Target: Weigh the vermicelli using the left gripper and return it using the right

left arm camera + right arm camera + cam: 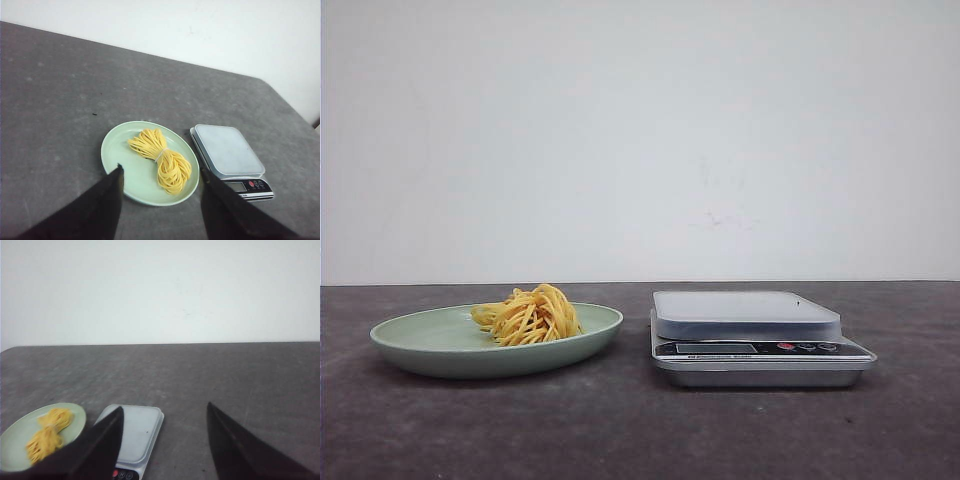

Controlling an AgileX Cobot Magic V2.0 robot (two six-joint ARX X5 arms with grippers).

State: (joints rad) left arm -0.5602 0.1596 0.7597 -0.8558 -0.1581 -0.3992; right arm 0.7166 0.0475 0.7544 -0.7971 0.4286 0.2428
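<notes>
The vermicelli (529, 316) is a yellow-orange bundle lying on the pale green plate (430, 340) at the table's left. To its right stands a silver kitchen scale (748, 312) with nothing on its platform. In the left wrist view my left gripper (161, 171) hangs open well above the plate (120, 150), with the vermicelli (162, 160) between its fingers' lines of sight. My right gripper (165, 409) is open too, high above the table to the right of the scale (137, 432); the vermicelli (46, 434) shows at that view's edge. Neither gripper appears in the front view.
The dark grey tabletop (620, 430) runs to a white wall behind. The scale's display and red buttons (252, 184) face the robot. The table's far right corner (270, 85) shows in the left wrist view.
</notes>
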